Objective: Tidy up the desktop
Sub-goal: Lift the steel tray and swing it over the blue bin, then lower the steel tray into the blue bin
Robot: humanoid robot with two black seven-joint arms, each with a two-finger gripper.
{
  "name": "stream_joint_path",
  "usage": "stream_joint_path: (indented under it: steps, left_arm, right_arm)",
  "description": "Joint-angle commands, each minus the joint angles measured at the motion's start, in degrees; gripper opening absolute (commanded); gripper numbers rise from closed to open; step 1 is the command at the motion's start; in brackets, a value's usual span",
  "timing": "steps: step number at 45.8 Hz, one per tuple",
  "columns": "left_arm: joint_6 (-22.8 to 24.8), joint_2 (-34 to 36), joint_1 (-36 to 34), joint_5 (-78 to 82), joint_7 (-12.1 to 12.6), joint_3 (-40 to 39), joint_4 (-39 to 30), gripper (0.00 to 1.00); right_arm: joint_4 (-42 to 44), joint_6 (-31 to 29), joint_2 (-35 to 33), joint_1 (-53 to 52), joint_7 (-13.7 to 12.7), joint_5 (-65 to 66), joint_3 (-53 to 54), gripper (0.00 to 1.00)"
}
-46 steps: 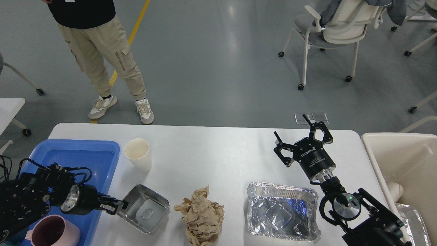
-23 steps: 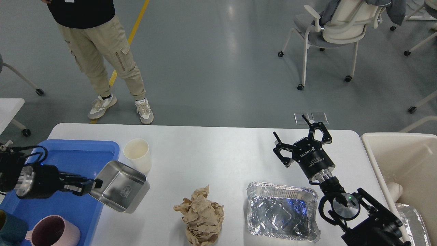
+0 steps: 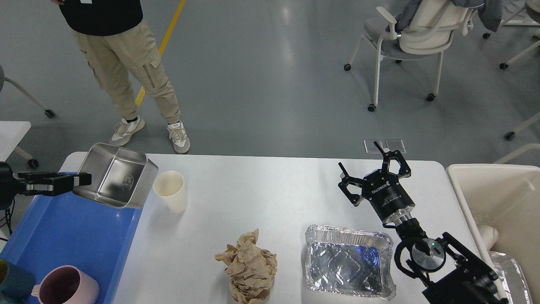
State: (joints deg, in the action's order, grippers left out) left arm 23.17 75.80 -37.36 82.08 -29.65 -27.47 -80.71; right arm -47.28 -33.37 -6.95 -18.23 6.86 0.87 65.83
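The white desktop (image 3: 261, 194) spans the lower view. My left gripper (image 3: 82, 179) is shut on the rim of a steel tin (image 3: 114, 175), holding it tilted in the air over the far end of the blue tray (image 3: 63, 236). A white paper cup (image 3: 169, 191) stands just right of the tin. A crumpled brown paper (image 3: 248, 267) lies near the front edge. A foil tray (image 3: 350, 261) sits at the front right. My right gripper (image 3: 368, 166) hovers open over the desktop behind the foil tray, holding nothing.
A pink mug (image 3: 65, 287) and a dark teal cup (image 3: 10, 283) sit at the blue tray's near end. A cream bin (image 3: 498, 198) stands off the desktop's right edge. A person (image 3: 122, 63) stands beyond the far edge; a chair (image 3: 417, 38) is far right.
My left gripper lifted the steel tin off the desktop and carried it left and away, up over the blue tray's far end. The right arm has stayed put.
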Motion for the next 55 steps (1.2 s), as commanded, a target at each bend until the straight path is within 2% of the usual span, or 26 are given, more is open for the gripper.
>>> stream_joint_path:
  steps: [1,5,10,20,31,48,55]
  left_arm:
    - [-1.64,1.11,0.27,-0.08,1.61,1.01,1.26,0.03]
    - [-1.82,1.72,0.44,0.36,2.93,1.01,3.19,0.03]
    - [-2.87,1.72,0.88,0.62,3.02,1.71,7.76,0.03]
    - [-9.19,0.41,2.9,0.71,3.02,6.8,15.32,0.04]
    - [-15.08,-6.97,3.17,0.62,2.49,13.05,24.63,0.04]
    - [-16.76,-15.23,4.48,0.36,1.96,13.75,34.04,0.05]
    - [-16.84,-19.98,4.66,0.36,1.79,13.93,40.45,0.05]
  right_arm:
    - [-0.09,-0.02,0.0,-0.14,0.0,0.01,0.0,1.0]
    - [-0.09,-0.02,0.0,-0.32,0.0,0.01,0.0,1.0]
    - [-0.18,-0.02,0.09,-0.41,0.0,0.01,0.0,1.0]
    - [-0.35,-0.02,0.09,-0.49,0.0,0.01,-0.18,1.0]
    - [-0.27,-0.02,0.09,-0.58,0.0,0.01,-0.44,1.0]
    - [-0.18,0.15,0.09,-0.58,0.0,0.01,-0.53,1.0]
    - [-0.18,0.15,0.09,-0.49,0.0,0.01,-0.62,1.0]
